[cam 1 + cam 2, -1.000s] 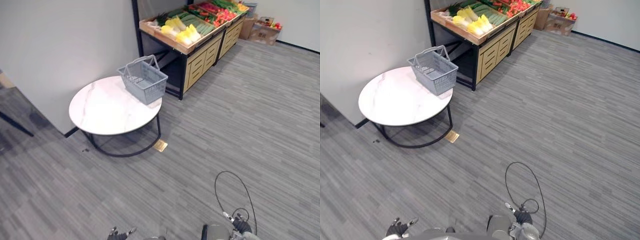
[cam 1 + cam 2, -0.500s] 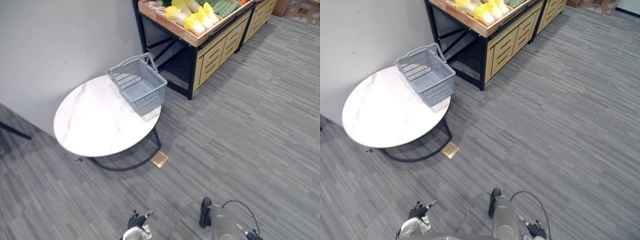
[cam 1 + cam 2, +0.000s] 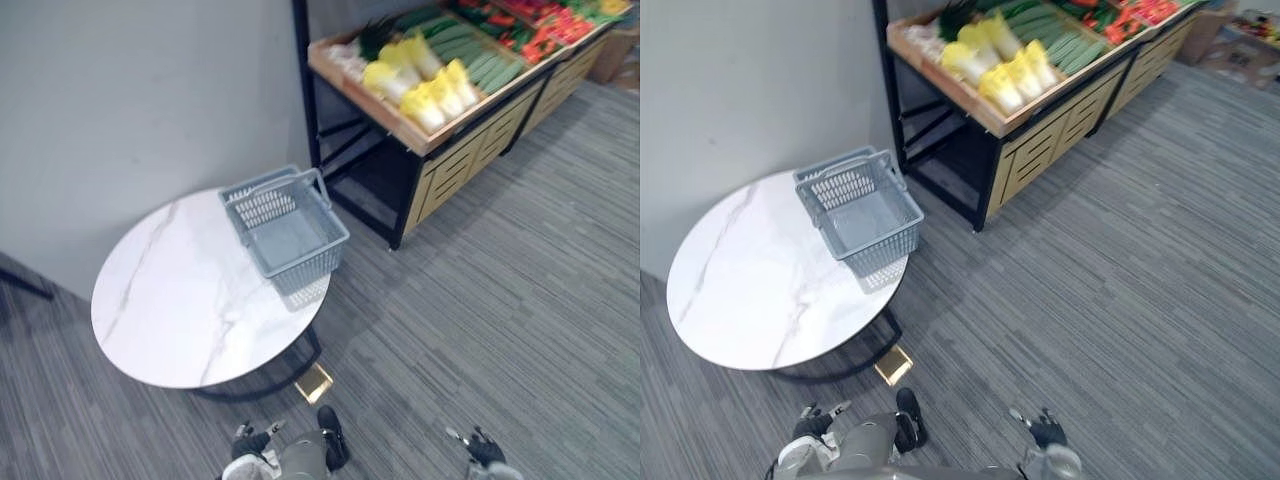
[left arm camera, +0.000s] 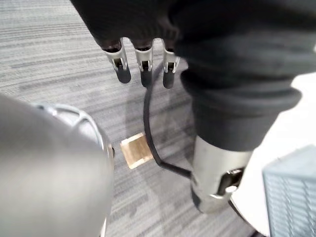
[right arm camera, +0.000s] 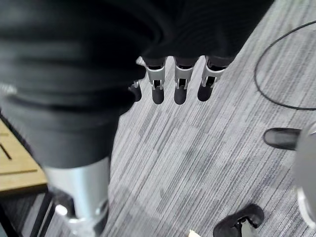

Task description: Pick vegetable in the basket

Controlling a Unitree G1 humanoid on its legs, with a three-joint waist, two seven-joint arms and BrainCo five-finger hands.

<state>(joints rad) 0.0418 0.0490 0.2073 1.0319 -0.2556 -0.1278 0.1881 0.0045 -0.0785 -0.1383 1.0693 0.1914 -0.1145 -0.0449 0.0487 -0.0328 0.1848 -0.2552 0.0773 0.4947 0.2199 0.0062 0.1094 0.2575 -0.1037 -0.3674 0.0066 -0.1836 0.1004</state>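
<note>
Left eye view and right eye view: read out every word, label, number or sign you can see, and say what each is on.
No readable text anywhere.
Basket: no label visible.
Produce stand: no sign or price tag visible.
Cardboard box: any print is too small to read.

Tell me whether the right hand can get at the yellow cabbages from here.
Probably not: the right hand hangs low, with a stretch of floor between it and the yellow cabbages.
</note>
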